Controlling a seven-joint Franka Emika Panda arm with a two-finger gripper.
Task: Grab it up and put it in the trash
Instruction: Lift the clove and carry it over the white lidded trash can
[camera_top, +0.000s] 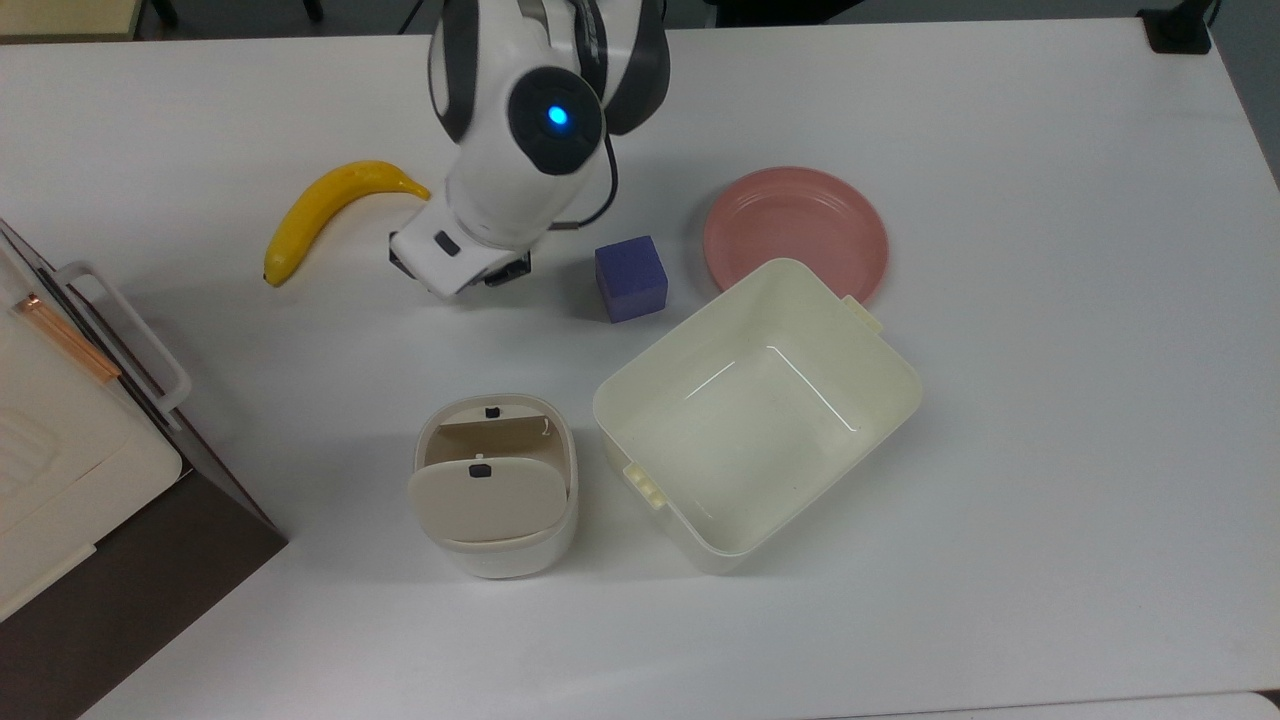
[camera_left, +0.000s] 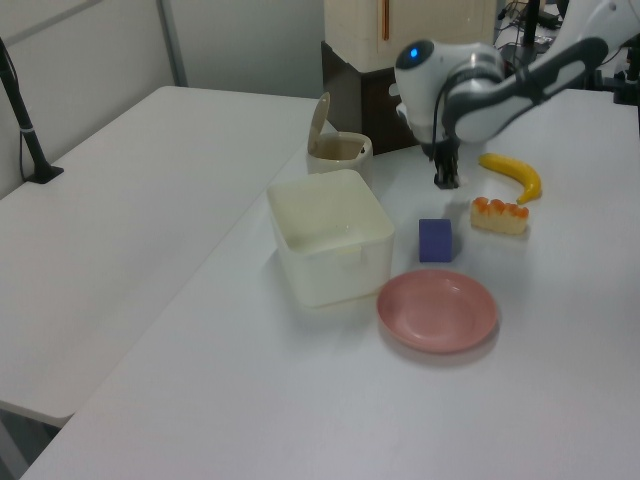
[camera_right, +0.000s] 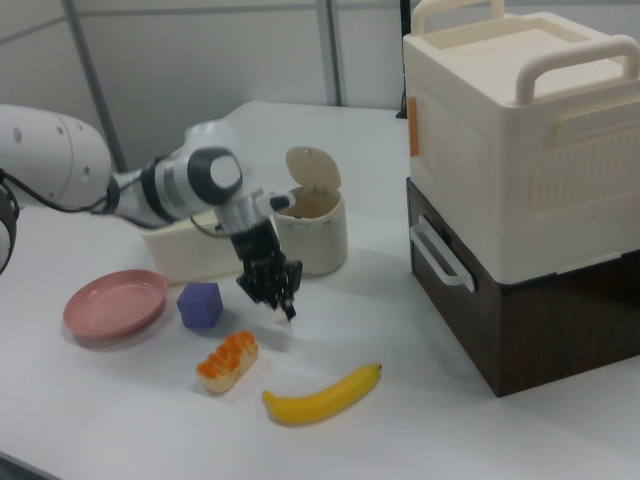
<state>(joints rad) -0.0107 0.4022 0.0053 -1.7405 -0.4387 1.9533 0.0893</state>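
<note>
Left of the purple cube (camera_top: 631, 278) in the top view, your gripper (camera_right: 279, 302) is pinching the paper wad (camera_right: 285, 315) by its middle; it looks light, soft and crushable.

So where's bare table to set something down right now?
Free: the wide strip of table on the top view's right, past the pink plate and square tub. Crowded: around the gripper, between banana and purple cube.

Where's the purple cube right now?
In the top view the purple cube sits mid-table, between the gripper on its left and the pink plate on its right.
</note>
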